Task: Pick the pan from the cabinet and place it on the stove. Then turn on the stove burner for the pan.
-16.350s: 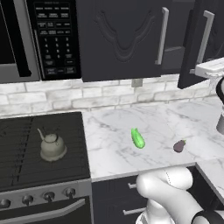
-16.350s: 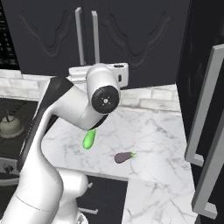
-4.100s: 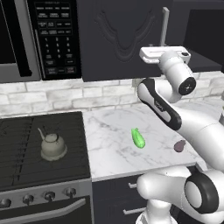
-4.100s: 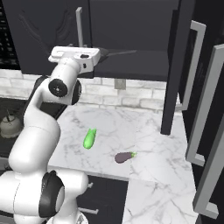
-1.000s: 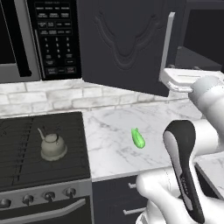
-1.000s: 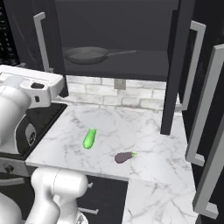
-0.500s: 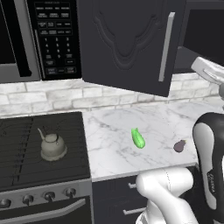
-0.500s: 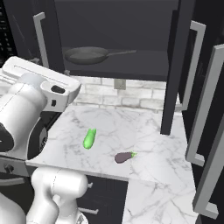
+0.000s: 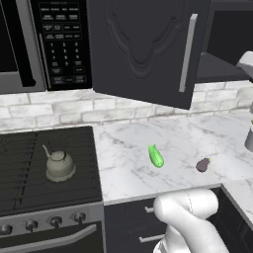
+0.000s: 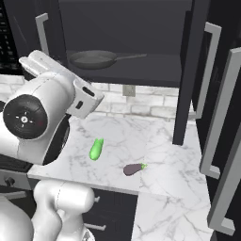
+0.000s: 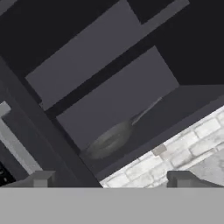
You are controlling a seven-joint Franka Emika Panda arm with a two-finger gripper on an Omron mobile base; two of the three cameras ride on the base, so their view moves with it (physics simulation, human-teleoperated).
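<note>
Jaws spread wide and holding nothing, the two-finger gripper (image 11: 112, 178) at the bottom of the hand view looks up into the open tall black wall cabinet (image 10: 141, 28), where the wide, shallow dark-grey frying pan (image 11: 107, 141) sits on the lower shelf, well apart from the tips and just below centre frame; its long thin handle runs toward the upper right, away from the jaws, with a white brick backsplash (image 11: 188, 144) at lower right
</note>
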